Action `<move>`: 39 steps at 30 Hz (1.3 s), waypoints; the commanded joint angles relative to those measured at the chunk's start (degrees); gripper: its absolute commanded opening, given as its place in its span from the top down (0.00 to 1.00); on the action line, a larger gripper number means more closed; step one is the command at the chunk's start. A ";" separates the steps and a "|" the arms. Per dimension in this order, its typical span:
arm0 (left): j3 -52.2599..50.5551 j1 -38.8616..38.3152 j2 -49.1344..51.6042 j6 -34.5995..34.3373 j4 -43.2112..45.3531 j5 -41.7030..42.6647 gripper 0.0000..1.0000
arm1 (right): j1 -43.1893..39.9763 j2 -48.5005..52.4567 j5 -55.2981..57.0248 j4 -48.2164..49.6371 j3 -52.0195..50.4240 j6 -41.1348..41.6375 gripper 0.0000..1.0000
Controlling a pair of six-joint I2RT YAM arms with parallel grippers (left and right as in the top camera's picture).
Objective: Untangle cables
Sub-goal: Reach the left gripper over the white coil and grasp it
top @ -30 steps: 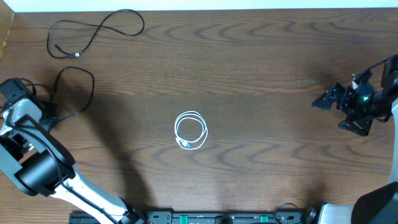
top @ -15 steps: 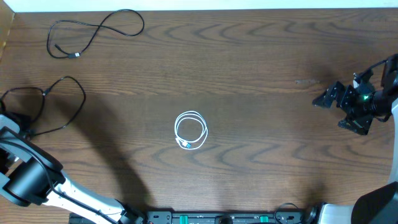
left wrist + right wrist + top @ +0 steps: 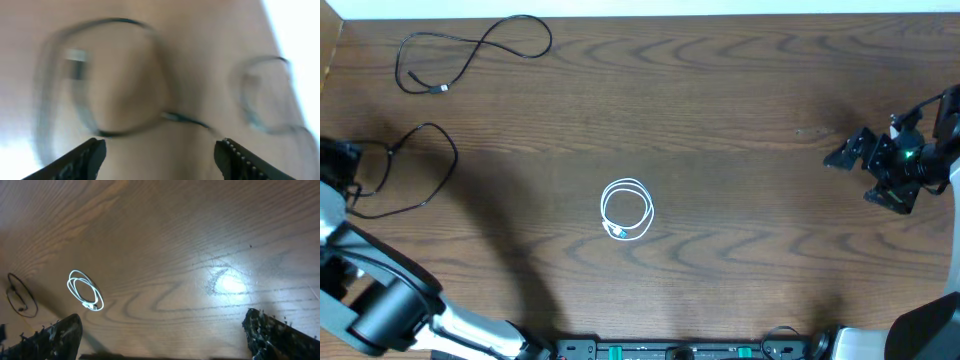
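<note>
1. The white cord (image 3: 626,210) lies in a small round coil near the middle of the tabletop (image 3: 740,90), a little toward the near edge and well apart from both black cords and both grippers
2. One black cord (image 3: 470,55) lies in a loose figure-of-eight in the far left corner, with its small plugs on the side away from the far edge
3. The second black cord (image 3: 438,170) forms one open loop by the left edge, about midway along it and near the first black cord without touching it
4. The left gripper (image 3: 160,157) sits at the left edge beside that loop; the overhead view does not settle whether it touches the cord's end
5. The left wrist view is heavily blurred, but the two fingers (image 3: 75,160) stand far apart at the bottom corners, spread and grasping nothing, and the cord loops lie beyond them
6. The right gripper (image 3: 165,340) hangs near the right edge, well apart from every cord
7. Its fingers (image 3: 50,340) are likewise spread wide with only bare wood between them, so it is released
8. The right wrist view takes in the white cord as a small coil at its left side, and a dark cord loop at the far left of the frame
</note>
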 commanded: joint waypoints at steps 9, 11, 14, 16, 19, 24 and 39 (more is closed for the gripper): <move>-0.17 -20.90 -0.31 8.09 -16.98 26.95 0.25 | 6.56 -0.72 -0.70 3.72 -0.07 0.59 0.01; -1.18 -27.23 -0.26 11.37 -18.88 25.92 0.25 | 8.52 -0.68 -0.46 4.39 -0.09 0.57 0.01; -1.46 -35.65 -0.26 14.73 -21.81 20.22 0.24 | 11.02 -0.68 0.44 4.61 -0.09 0.57 0.01; -1.70 -40.85 -0.26 15.08 -23.08 14.38 0.24 | 12.35 -0.68 1.07 4.55 -0.11 0.59 0.01; -2.43 -48.35 -0.24 15.47 -25.33 5.70 0.25 | 13.90 -0.68 1.29 4.76 -0.33 0.57 0.01; -3.43 -58.66 -0.22 16.09 -28.96 -4.76 0.24 | 15.82 -0.68 2.08 6.05 -0.44 0.59 0.01; -8.90 -67.30 0.02 22.08 -28.04 -6.47 0.44 | 16.00 -0.68 2.08 7.26 -0.44 0.59 0.01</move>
